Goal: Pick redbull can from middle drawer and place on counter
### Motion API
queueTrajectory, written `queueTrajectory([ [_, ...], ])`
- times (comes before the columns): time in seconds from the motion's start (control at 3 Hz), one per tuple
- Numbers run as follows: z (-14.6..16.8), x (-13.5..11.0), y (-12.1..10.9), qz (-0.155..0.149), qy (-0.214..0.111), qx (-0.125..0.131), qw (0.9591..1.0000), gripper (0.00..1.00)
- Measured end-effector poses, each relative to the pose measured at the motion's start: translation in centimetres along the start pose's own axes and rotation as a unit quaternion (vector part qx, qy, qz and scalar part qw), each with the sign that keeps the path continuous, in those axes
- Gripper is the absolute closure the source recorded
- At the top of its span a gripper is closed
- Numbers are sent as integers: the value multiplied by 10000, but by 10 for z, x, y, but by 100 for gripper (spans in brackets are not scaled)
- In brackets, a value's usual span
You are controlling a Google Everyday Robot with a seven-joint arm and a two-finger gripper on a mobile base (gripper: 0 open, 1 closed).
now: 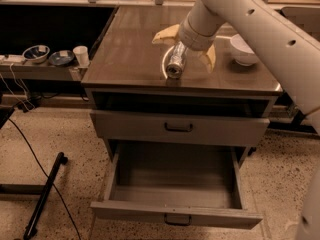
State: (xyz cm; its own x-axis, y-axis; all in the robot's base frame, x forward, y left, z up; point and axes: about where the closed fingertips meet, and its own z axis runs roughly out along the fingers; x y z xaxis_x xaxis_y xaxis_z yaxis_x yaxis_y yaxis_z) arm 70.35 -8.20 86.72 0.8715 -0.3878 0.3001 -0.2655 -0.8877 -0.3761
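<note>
The redbull can [176, 61] lies on its side on the counter [130, 44], its shiny round rim facing the front edge, next to the white arc line. My gripper [183, 54] is just above the can, open, with its two yellowish fingers [165, 34] spread to either side and not touching it. The middle drawer [172, 171] is pulled out below, its bare floor empty and its dark handle at the front.
A white bowl [243, 49] stands on the counter right of the gripper. The drawer above the open one shows a closed front panel [150, 128]. A side shelf [30, 68] at left holds two bowls and a cup [80, 55]. A dark pole and cable lie on the floor at left.
</note>
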Motion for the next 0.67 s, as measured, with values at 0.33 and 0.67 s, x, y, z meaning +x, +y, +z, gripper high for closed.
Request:
queueTrajectory([
  [0.33, -30, 23, -22, -33, 108, -309, 9995, 0],
  [0.67, -32, 23, -30, -34, 76, -288, 9996, 0],
])
